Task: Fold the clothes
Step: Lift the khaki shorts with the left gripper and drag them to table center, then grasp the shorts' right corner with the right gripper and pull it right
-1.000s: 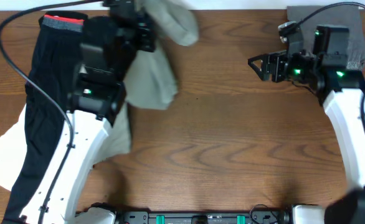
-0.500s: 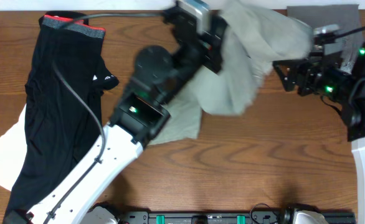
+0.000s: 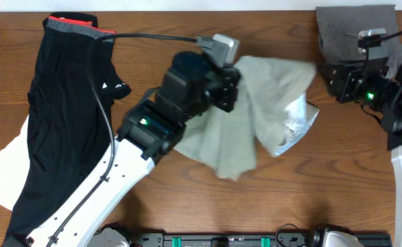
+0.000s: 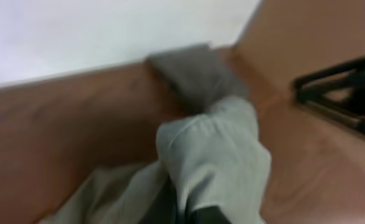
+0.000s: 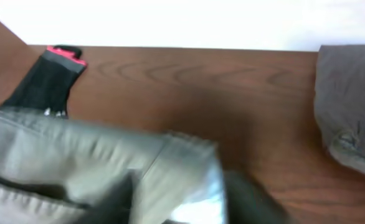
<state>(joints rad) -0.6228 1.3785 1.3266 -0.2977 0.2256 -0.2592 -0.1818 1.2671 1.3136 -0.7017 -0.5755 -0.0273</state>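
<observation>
Khaki trousers (image 3: 269,92), grey garment (image 3: 341,27), black garment (image 3: 57,123): one each.

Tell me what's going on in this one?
The left gripper is shut on the pale khaki trousers, holding them bunched near the middle of the table. The right gripper has the trousers' other end between its fingers, though blur hides whether it has actually gripped. The trousers are crumpled, not yet folded. A black garment lies spread at the left, and a grey folded garment sits at the far right corner.
</observation>
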